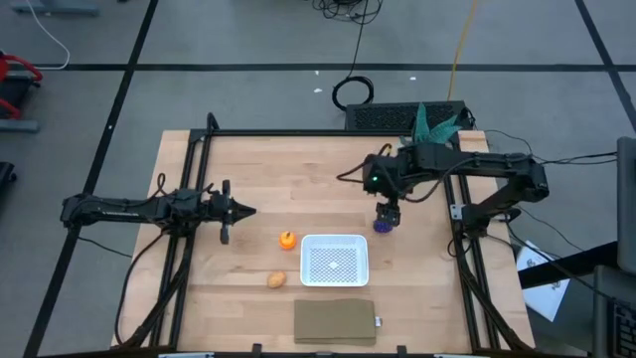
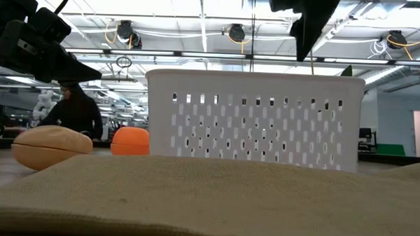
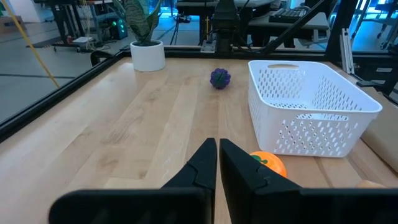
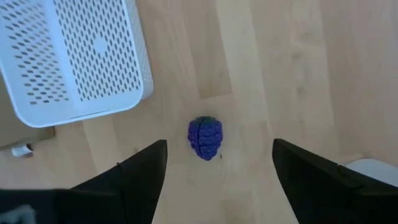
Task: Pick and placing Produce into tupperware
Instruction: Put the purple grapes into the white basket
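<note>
Hovering right gripper (image 4: 214,163), jaws apart, over lumpy dark-purple produce (image 4: 205,137) | left gripper (image 3: 217,163) jaws together

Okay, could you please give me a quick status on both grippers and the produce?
Right gripper open above purple piece, beside white basket. Left gripper shut, waiting. Orange piece, tan piece on table. Path clear.

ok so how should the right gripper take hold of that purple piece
From straight above, closing across the narrow middle of the purple piece. It lies free on the bare table, clear of the container, and the open right gripper already hangs over it with a finger on each side.
</note>
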Controlling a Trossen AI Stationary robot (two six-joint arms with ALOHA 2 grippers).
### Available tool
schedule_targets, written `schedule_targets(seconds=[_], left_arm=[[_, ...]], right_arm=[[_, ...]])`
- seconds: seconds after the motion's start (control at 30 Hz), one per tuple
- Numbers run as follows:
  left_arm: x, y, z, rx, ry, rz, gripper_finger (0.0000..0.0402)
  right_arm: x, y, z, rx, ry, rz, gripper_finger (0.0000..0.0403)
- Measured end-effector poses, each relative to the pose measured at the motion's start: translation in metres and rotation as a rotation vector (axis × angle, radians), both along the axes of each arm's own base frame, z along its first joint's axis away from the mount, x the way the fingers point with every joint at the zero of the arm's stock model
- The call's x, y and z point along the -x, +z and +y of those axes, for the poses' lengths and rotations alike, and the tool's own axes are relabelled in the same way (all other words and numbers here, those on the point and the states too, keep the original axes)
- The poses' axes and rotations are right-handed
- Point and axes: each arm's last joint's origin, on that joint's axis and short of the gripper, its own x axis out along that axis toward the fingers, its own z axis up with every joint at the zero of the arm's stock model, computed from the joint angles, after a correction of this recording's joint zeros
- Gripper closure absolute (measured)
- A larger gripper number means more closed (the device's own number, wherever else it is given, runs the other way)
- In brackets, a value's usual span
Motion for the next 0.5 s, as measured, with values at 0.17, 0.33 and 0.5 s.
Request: schedule_targets(seconds=[0.17, 0.33, 0.5], left_arm=[[0.0, -0.001, 0.0, 0.0, 0.0, 0.006, 0.0378], [0.0, -0.001, 0.0, 0.0, 0.0, 0.006, 0.0378], [0.0, 0.0, 0.0, -0.004, -0.001, 0.005, 0.0378]], right_arm=[[-0.009, -0.016, 0.0, 0.004, 0.037, 0.043, 0.0119], [-0.003, -0.048, 0.0, 0.004, 0.084, 0.114, 0.0119], [0.007, -0.079, 0.001, 0.006, 0.116, 0.142, 0.0119]])
